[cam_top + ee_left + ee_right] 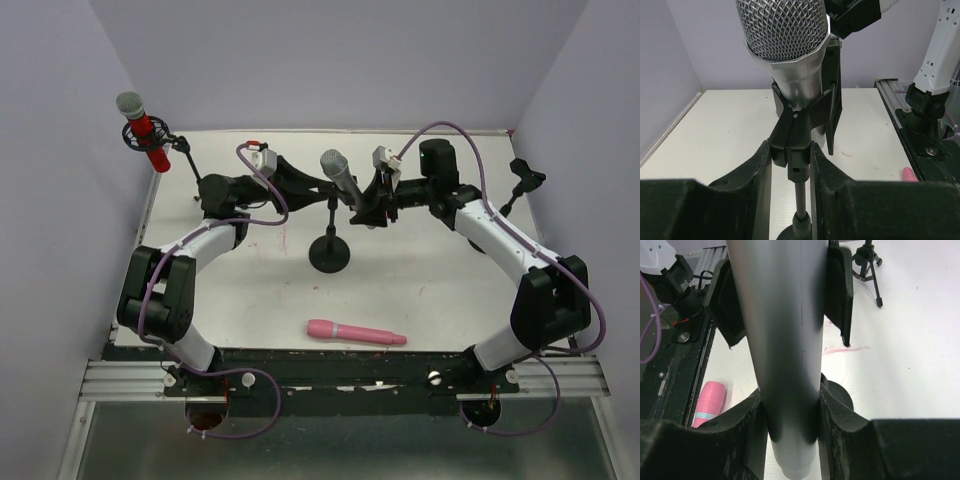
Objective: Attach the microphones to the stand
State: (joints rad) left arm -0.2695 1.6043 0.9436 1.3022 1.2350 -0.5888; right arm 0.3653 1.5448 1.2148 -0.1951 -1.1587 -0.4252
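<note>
Two grips: the right gripper (790, 415) clamps the silver-grey microphone (785, 315) by its body, and the left gripper (791, 155) pinches the stand clip (796, 125) beneath its head. The pink microphone (355, 333) lies flat on the table (250, 300).

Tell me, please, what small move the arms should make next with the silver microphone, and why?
Probably open the right gripper and back away: the silver microphone already appears seated in the stand's clip, which the left gripper pinches steady. The pink microphone lies loose on the table.
</note>
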